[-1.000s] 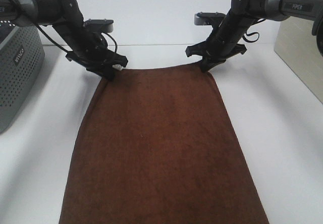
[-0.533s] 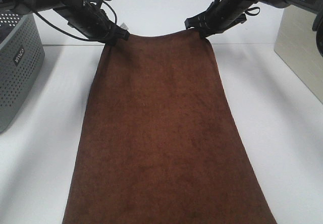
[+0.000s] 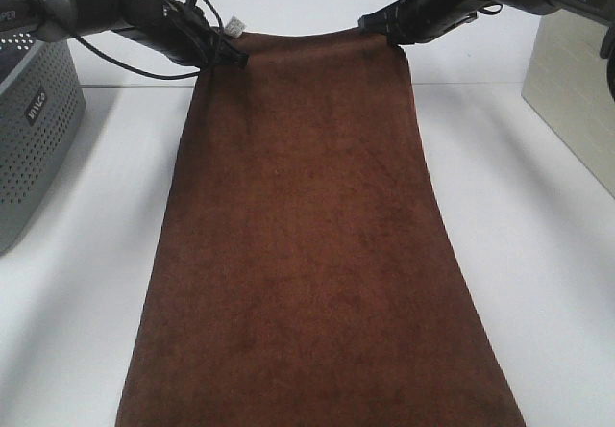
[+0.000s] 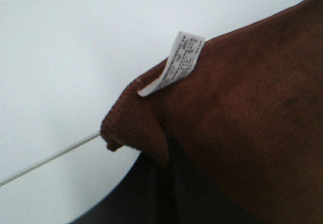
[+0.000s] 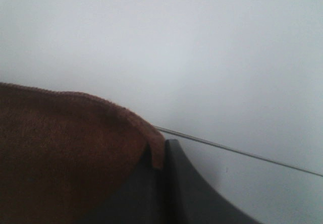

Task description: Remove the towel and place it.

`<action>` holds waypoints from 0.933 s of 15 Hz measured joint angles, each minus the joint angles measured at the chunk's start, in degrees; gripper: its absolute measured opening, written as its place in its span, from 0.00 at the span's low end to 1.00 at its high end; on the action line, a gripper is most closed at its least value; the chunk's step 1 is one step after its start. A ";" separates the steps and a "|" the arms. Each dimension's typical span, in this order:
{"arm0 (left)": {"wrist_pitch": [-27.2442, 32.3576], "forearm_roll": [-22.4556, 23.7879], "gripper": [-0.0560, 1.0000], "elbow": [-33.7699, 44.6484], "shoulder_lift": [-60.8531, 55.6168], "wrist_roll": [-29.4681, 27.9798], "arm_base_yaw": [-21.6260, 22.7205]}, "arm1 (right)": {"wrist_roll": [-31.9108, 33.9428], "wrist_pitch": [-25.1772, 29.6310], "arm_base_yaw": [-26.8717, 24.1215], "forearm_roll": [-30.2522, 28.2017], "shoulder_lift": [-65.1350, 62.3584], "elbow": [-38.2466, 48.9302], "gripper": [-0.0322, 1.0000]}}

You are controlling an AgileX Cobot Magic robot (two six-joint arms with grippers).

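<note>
- A grey perforated basket [image 3: 34, 124] stands on the white surface [image 3: 86, 254] well to the left of the towel [image 3: 307, 254]; its inside cannot be seen from the high view.
- A beige box [image 3: 572, 100] stands well to the right of the towel; only its side wall shows, so any contents cannot be told.
- The towel, dark brown terry, hangs by its two far corners, and its far edge sags slightly between them. The rest of the cloth slopes toward the camera and runs off the near edge of the high view.
- A small white tag [image 4: 174, 62] sticks out of the towel's edge just beside its left far corner.
- The left claw [image 3: 229, 54] is clamped on the towel's left far corner; the wrist view shows the cloth bunched and folded over a dark finger [image 4: 151, 193].
- The right claw [image 3: 389, 35] is clamped on the towel's right far corner, whose hem is pinched between two dark fingers [image 5: 186, 193].
- Both arms reach in from the sides above the towel's far edge, forearms roughly level, claws angled inward toward the cloth.
</note>
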 joint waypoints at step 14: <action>-7.51 -1.43 0.05 -8.65 11.23 2.18 -0.06 | 0.00 -7.05 -0.34 -0.69 5.33 0.00 0.04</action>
